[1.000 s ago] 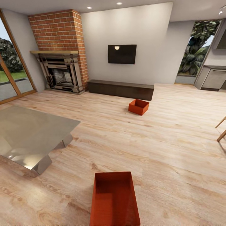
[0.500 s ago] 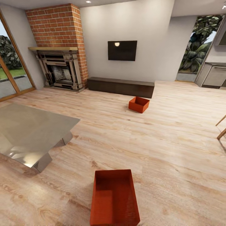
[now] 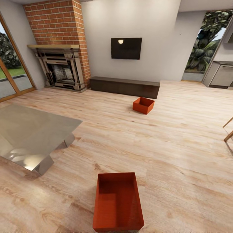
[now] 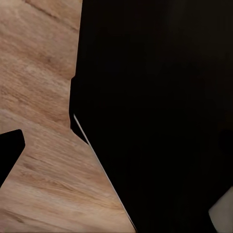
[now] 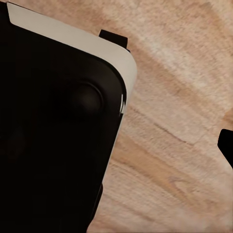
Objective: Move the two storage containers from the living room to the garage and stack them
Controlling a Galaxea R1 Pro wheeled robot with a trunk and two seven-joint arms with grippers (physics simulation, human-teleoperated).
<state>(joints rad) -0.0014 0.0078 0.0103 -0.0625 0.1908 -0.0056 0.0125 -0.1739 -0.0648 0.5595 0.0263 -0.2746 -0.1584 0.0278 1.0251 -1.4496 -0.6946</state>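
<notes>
Seen now from a head camera tipped slightly lower than a second ago, with no shift among the furnishings themselves. Still in the living room: brick fireplace (image 3: 61, 69), wall TV (image 3: 126, 48) and low dark cabinet (image 3: 124, 86) far ahead of the fingers, steel table (image 3: 32, 132) off toward the left fingers' side. Nearest to the fingers, one orange bin (image 3: 118, 202), open side up, flat on the wood floor (image 3: 181, 139); well beyond it, the second orange bin (image 3: 143, 105), also on the planks, just short of the cabinet and apart from it. Both wrist views looking past dark robot body onto wood grain, with only a dark sliver at an edge, maybe a fingertip; cannot tell whether the left fingers or the right fingers stand wide or narrow, though apparently holding nothing. Judged as the approach to the first pickup, with nothing yet carried to the garage. Next, probably: close in on the near bin, bend the trunk, bring fingers down to its long walls or rim, one on each side, then lift level.
</notes>
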